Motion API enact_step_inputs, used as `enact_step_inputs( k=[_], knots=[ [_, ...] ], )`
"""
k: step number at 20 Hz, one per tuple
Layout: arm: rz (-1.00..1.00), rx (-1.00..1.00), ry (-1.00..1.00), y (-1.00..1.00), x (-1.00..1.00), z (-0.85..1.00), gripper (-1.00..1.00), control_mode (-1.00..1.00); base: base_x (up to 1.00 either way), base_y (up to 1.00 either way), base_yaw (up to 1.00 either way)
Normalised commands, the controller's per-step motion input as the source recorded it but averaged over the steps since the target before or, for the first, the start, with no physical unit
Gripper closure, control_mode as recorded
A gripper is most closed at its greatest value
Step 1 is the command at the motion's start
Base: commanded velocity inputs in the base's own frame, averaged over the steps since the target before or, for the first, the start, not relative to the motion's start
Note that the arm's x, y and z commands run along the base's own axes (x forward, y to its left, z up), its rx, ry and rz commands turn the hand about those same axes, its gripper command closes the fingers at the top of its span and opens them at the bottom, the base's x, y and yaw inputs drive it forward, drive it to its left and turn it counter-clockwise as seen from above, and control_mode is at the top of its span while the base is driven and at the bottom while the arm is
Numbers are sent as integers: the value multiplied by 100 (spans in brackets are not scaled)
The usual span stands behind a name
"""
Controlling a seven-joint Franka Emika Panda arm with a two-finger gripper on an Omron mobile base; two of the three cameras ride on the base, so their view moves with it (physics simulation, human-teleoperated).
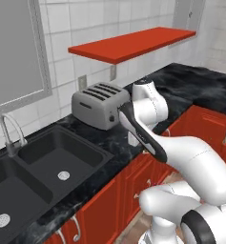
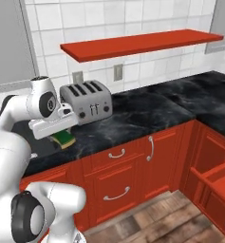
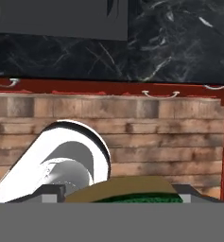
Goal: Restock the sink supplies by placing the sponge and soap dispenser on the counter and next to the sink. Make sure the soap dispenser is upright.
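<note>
A red-cabinet kitchen with white tile, and our arm carrying the sponge over the floor in front of the black marble counter (image 2: 133,118).

Our gripper (image 2: 61,133), at the left of the right base view, was part-way closed on the sponge (image 2: 64,138), held well up in the air in front of the counter. We judged the sponge not yet placed beside the sink (image 1: 38,167) at lower left of the left base view; the soap dispenser remained to be fetched. A red shelf (image 2: 142,43) hung on the tiled wall above.

Toaster (image 1: 97,105) blocks counter (image 1: 105,157) beside sink (image 1: 43,167).
</note>
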Motion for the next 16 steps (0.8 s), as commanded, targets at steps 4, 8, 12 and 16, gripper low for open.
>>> enact_step_inputs(
  k=[4,8,12,16],
  knots=[
    [0,0,0,0,0,0,100,100,46,0,36],
    [15,3,0,-4,30,-19,100,-100,30,-1,16],
    [27,5,-4,-6,72,-53,100,-100,0,0,0],
    [21,3,-3,-26,63,-63,100,-100,0,0,0]
  ],
)
